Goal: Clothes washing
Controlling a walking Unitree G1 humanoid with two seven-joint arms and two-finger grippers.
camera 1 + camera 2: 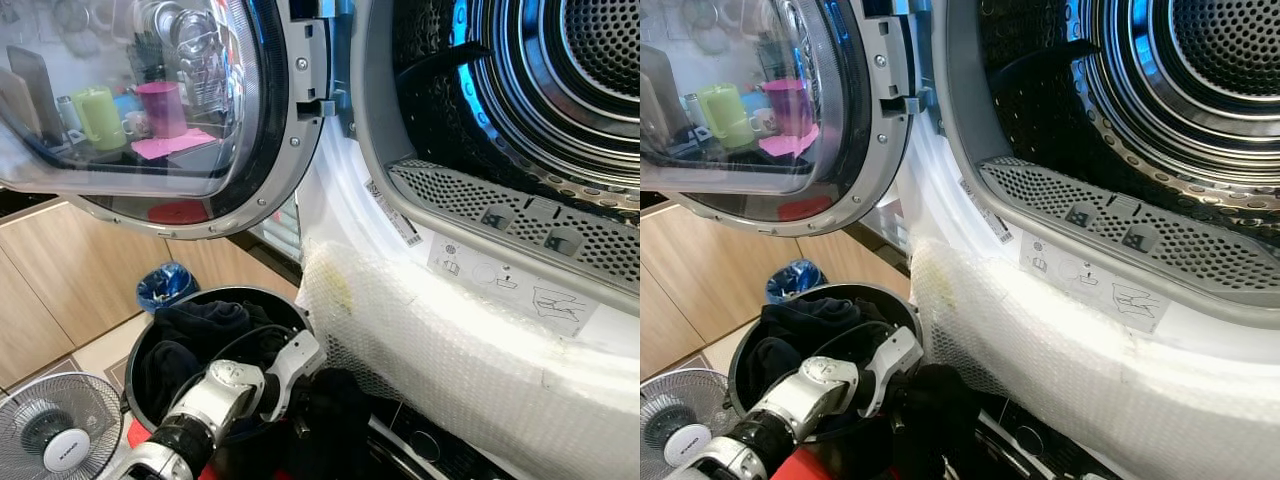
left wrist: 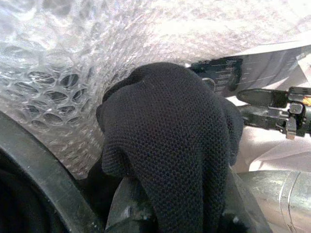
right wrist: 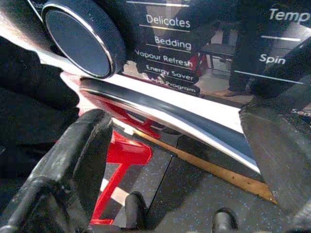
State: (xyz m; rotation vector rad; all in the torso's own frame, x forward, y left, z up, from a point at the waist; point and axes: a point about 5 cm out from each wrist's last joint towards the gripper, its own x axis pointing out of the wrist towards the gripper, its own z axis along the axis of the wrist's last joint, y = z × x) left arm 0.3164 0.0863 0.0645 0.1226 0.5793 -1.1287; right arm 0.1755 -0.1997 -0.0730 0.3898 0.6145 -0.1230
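Fingers of the left gripper [image 1: 300, 420] clamp a black garment [image 2: 170, 145] just outside the basket [image 1: 140, 345], against the bubble wrap [image 1: 450, 350]. Right gripper [image 3: 175, 160] has its jaws wide apart near the program dial [image 3: 80, 41]. Above, the door [image 1: 150, 100] stands open beside the drum [image 1: 560, 90].

- Wood-panelled cabinets [image 1: 60, 270] are seen at the left.
- A pale tiled floor [image 1: 105, 352] is seen below them.
- A white fan [image 1: 55, 425] is placed on the floor.
- A blue-lined bin [image 1: 165, 285] is set near the cabinets.
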